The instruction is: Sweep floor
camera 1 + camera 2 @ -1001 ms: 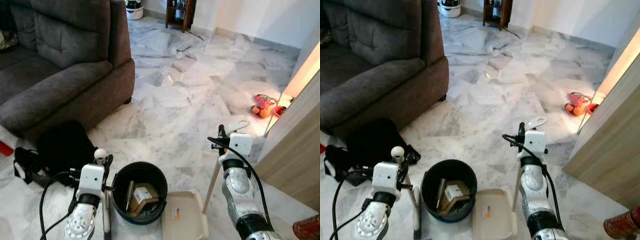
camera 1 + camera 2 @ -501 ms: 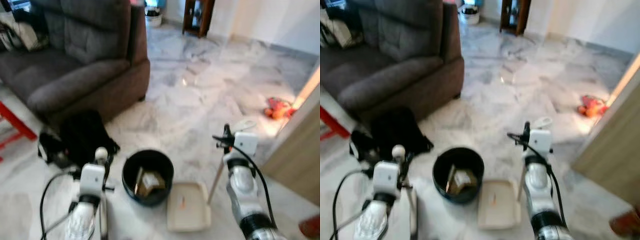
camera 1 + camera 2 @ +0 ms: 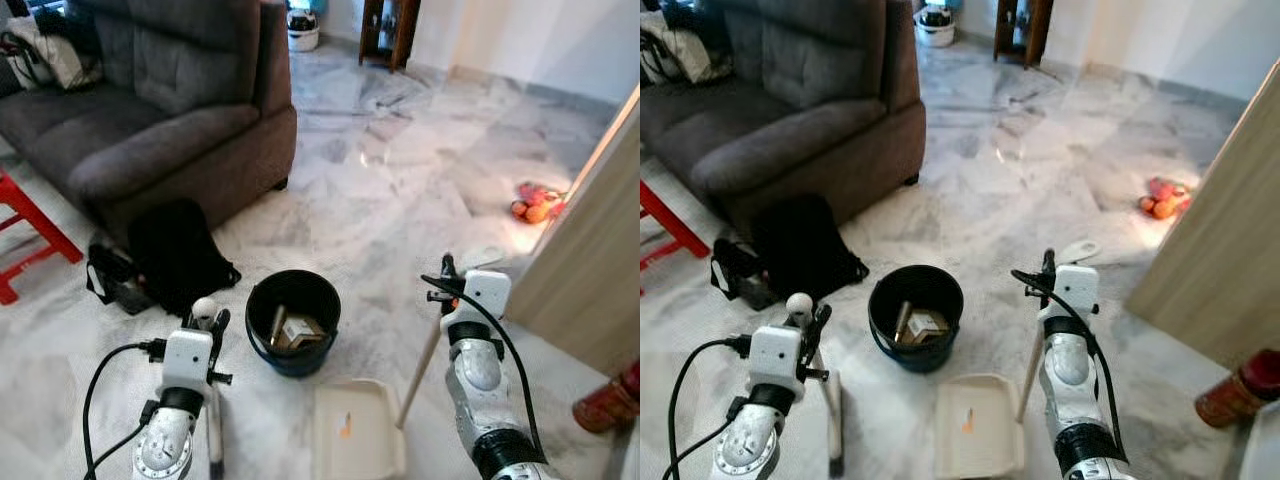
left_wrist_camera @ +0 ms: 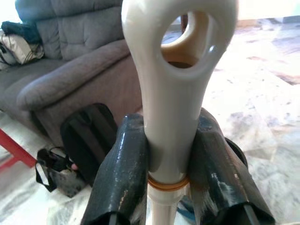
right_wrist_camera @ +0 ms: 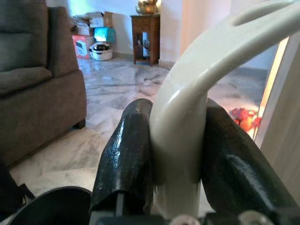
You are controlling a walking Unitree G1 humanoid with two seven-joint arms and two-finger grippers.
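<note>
Broom handle [image 4: 174, 93] between left gripper [image 4: 173, 173] fingers.

Glossy marble floor [image 3: 400, 180]; matt grey cloth sofa [image 3: 150, 100]; smooth, probably plastic cream dustpan [image 3: 355, 440] and black bucket [image 3: 293, 322].

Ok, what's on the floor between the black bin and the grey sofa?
A black bag lies there on the marble, seen in both eye views, between the bin and sofa.
</note>
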